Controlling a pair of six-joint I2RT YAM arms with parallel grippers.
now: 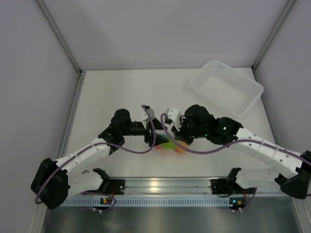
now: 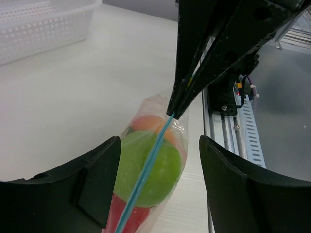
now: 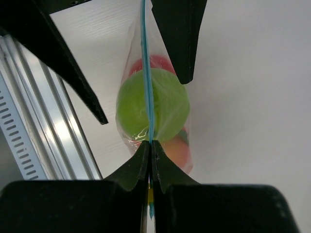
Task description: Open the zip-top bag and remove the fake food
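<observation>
Your right end effector (image 3: 149, 145) is pressed together on one end of the blue zip strip (image 2: 146, 170); the left end effector (image 2: 159, 141) is spread wide, one finger on each side of the strip's other end, touching nothing. The zip-top bag (image 2: 177, 141) sits between the two wrists near the front of the table (image 1: 121, 92), strip uppermost and sealed; the green fruit (image 3: 131, 107), red fruit (image 3: 158, 62) and orange fruit (image 2: 148, 122) are packed inside it; whether it rests on the table or hangs, you cannot tell.

Watch these:
- the right pinch looks to clamp both lips together; if the left closes the same way, pulling would only stretch the strip, not part it;
- the film looks slick and the load heavy for so narrow a hold; a sharp tug could slide the strip out and drop the bag;
- the fingers are crowded; closing the left carelessly could strike the right;
- the round fruit could roll towards the metal rail (image 1: 160, 184) once free.
</observation>
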